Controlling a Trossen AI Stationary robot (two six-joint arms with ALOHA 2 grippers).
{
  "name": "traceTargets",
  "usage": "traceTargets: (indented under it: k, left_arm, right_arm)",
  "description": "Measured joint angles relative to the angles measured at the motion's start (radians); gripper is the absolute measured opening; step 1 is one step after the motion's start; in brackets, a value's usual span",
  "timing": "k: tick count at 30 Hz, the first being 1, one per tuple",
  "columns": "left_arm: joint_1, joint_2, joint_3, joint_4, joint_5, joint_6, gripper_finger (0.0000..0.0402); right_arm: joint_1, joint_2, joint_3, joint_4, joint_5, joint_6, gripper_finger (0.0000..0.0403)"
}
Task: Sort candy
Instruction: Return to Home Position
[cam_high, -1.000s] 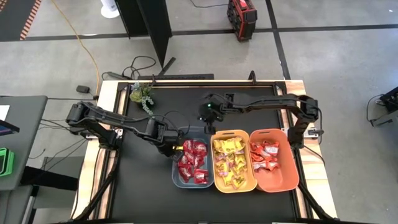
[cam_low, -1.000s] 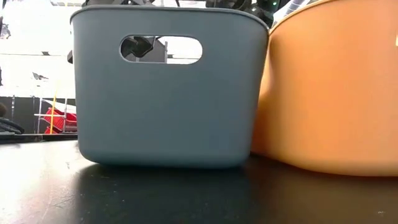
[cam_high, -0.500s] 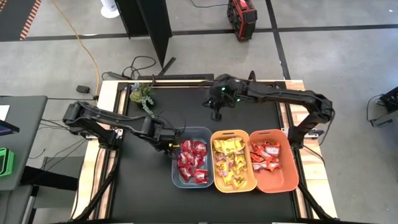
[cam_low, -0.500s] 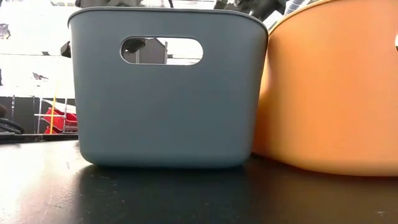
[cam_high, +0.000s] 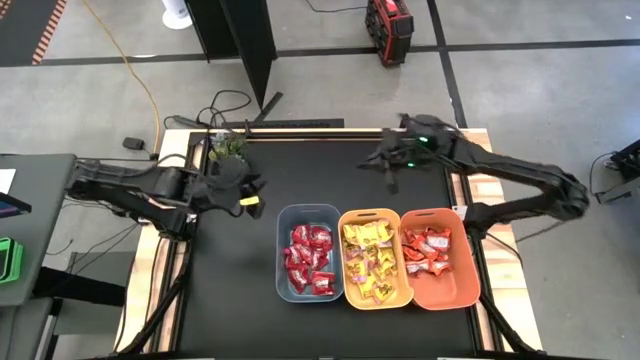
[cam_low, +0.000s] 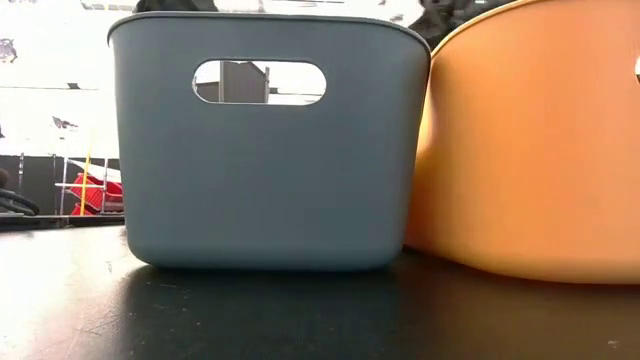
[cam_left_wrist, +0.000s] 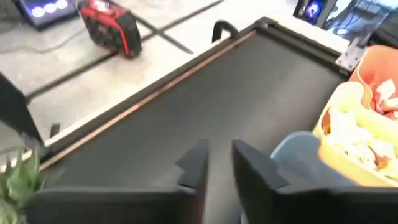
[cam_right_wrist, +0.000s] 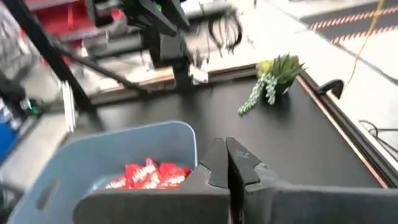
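The candy lies sorted in three bins side by side near the table's front. Deep red pieces (cam_high: 308, 258) fill the blue-grey bin (cam_high: 308, 212), yellow ones (cam_high: 368, 262) the yellow bin (cam_high: 375, 302), and orange-red and white ones (cam_high: 425, 250) the orange bin (cam_high: 450, 290). My left gripper (cam_high: 252, 192) hangs over the bare table left of the bins. Its fingers (cam_left_wrist: 219, 152) stand a little apart with nothing between them. My right gripper (cam_high: 385, 170) hovers at the far right, beyond the bins, and is shut (cam_right_wrist: 225, 146) and empty.
A small green plant sprig (cam_high: 228, 150) lies at the table's far left corner. The dark tabletop (cam_high: 320, 170) stretches between the two grippers, bounded by a wooden edge (cam_high: 300, 133). In the low view the blue-grey bin's wall (cam_low: 265, 180) fills the front.
My left gripper has risen from the blue-grey bin's left rim and drawn back toward the table's left and far side. My right gripper has lifted from beside the bins' far rims and swung toward the far right corner. The bins have stayed put.
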Motion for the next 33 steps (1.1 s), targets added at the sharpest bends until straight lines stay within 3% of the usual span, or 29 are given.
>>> traceTargets:
  k: [4,11,23,29,33]
  left_arm:
    - [0.036,0.0,-0.069,0.189,0.051,0.105,0.001]
    - [0.142,0.003,-0.289,0.666,0.258,0.221,0.0001]
    - [0.331,0.002,-0.376,0.794,0.545,0.369,0.0001]
    - [0.426,0.002,-0.474,1.01,0.746,0.473,0.0]
    - [0.454,0.001,-0.562,1.173,0.773,0.542,0.0]
  right_arm:
    - [-0.036,-0.155,-0.122,0.027,-0.001,0.06,0.0002]
    - [-0.072,-0.333,-0.212,0.029,-0.001,0.109,0.0001]
    - [-0.173,-0.697,-0.425,0.008,-0.001,0.151,0.0]
    - [-0.167,-0.807,-0.48,0.013,-0.001,0.078,0.0]
    - [-0.132,-0.854,-0.533,0.013,0.0,-0.028,0.0]
